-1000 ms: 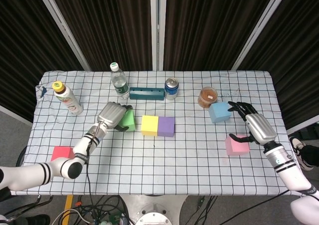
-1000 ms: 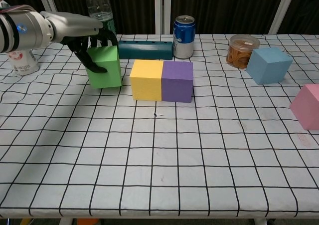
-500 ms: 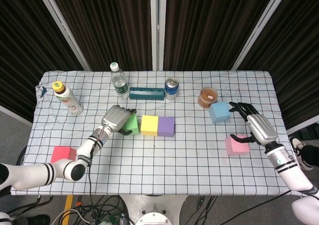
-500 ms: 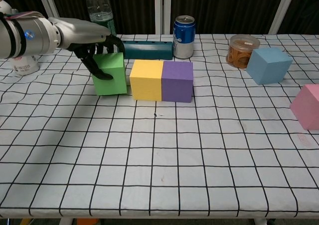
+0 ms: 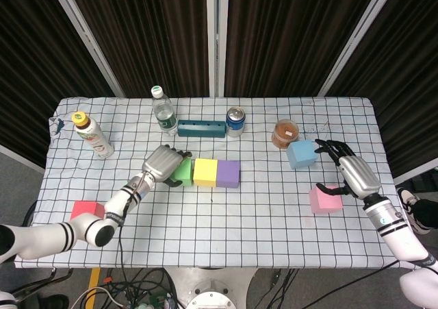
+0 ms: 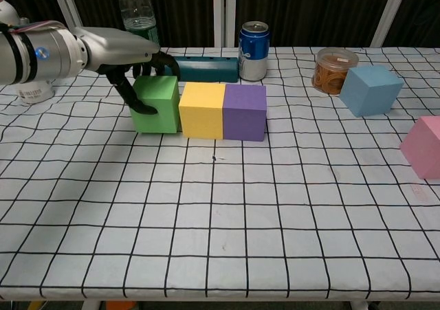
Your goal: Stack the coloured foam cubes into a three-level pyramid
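Your left hand (image 6: 130, 59) grips the green foam cube (image 6: 157, 104) beside the yellow foam cube (image 6: 201, 110); releasing carelessly could skew the row.

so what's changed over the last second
The left hand, gripping the green foam cube, slid it rightward until it sits right beside the yellow foam cube, completing a row with the purple foam cube. The right hand stayed by the blue foam cube; the pink foam cube and red foam cube did not move.
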You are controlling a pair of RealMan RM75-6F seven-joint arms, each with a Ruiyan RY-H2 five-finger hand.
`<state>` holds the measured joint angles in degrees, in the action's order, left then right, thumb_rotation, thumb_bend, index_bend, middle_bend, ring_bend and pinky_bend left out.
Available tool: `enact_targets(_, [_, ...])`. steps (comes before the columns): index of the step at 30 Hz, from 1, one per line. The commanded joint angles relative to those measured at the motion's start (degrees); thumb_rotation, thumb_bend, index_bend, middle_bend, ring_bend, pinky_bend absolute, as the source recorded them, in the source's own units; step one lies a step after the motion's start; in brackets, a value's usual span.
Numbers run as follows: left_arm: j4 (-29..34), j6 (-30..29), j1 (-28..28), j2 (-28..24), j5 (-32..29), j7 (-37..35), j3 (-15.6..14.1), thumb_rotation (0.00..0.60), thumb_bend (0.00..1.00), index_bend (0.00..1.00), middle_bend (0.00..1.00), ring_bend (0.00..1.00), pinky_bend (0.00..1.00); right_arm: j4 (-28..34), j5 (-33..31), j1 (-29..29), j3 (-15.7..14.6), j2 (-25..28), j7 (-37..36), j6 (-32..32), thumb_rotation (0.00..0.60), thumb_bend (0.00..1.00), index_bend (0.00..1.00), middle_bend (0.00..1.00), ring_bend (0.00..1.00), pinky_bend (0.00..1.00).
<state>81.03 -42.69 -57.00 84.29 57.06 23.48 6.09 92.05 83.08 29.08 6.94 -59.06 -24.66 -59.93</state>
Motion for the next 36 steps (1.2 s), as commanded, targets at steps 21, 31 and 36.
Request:
enact_targets(21, [-3.95,0.07,-0.12,2.78,1.72,-1.17,0.04,0.486,0.25,0.18,0.31,0.37,0.33,-0.17,-0.64,0.06,0.33,-0.24,0.27,0.37,0.6,0.18,0.0,0.22,0.04,0.0])
enact_targets(31, [-3.36,-0.37,-0.41,3.13,0.68,0.41,0.2,0.481,0.25,0.18,0.31,0.37,0.32,-0.35,-0.5,-0.13,0.28,-0.2,-0.09,0.27,0.6,0.18,0.0,0.22,0.04,0.0])
enact_targets(36, [-3.16,-0.56,-0.47,3.41,0.03,1.36,0.02,0.483,0.25,0.18,0.31,0.37,0.32,-0.4,-0.32,-0.17,0.26,-0.18,-0.35,0.18,0.6,0.18,0.0,0.22,0.04,0.0])
